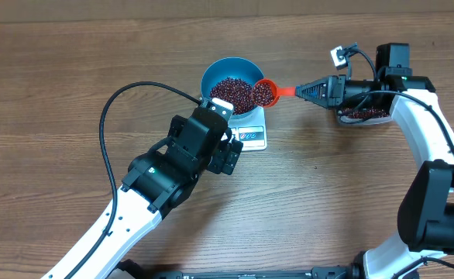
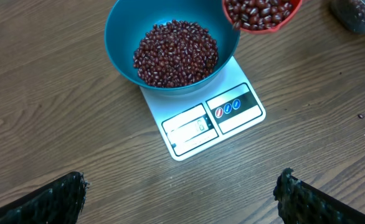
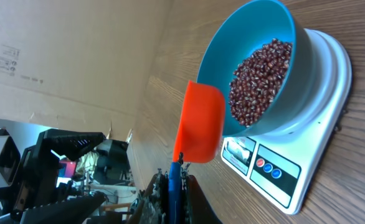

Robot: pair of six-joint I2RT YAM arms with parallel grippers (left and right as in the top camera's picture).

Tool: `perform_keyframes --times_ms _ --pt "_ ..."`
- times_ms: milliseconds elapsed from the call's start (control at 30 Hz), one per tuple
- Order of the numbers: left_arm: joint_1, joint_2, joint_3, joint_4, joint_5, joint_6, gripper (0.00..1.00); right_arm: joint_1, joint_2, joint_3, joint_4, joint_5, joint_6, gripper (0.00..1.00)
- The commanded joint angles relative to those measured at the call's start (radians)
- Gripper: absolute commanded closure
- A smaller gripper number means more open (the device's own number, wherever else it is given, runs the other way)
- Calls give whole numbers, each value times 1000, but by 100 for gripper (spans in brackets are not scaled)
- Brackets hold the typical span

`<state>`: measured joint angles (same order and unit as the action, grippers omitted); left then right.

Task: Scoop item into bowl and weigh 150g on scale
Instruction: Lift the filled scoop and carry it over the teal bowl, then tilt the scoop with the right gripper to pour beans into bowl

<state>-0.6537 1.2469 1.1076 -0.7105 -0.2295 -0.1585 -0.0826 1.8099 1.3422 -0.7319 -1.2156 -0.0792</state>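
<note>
My right gripper (image 1: pixel 300 90) is clenched on the handle (image 1: pixel 287 91) of the orange scoop (image 1: pixel 265 93), and the coming move turns on how that scoop lines up with the bowl (image 1: pixel 211 74). The handle's long axis runs almost straight across the table from my fingers toward my left. The loaded cup sits at the far end of that line, overlapping the bowl's near rim. So the bowl lies directly ahead of the scoop along the handle, not off to one side. In my judgement a roll of the wrist, rather than any further reach, is what would tip the load in. The beans (image 1: pixel 233 94) are in three places: a good heap in the bowl, a full measure in the scoop, and more in the clear tub (image 1: pixel 362 115) just under my right wrist. The bowl stands squarely on the white scale (image 1: pixel 252 138), whose display faces my left arm; I cannot read it. My left gripper (image 2: pixel 179 190) hangs spread wide and empty just short of the scale's panel edge, touching nothing. It is the nearer arm to the scale, but the pour belongs to the right.
</note>
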Motion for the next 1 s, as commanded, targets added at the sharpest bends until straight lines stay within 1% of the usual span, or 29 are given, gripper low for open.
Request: perform_keyframes --times_ms 0,200,333,533,767,967 --pt "5 8 9 4 -13 -14 0 19 8 5 25 -15 30 96" --pt "5 8 9 4 -13 -14 0 36 8 5 117 10 137 96" --pt "5 8 8 4 -13 -14 0 48 8 5 157 10 162 96" --pt "5 8 9 4 -13 -14 0 72 8 5 216 22 162 96" --pt "5 8 9 4 -13 -14 1 112 8 5 285 227 161 96" --pt "5 8 9 4 -13 -14 0 163 8 5 396 377 156 96"
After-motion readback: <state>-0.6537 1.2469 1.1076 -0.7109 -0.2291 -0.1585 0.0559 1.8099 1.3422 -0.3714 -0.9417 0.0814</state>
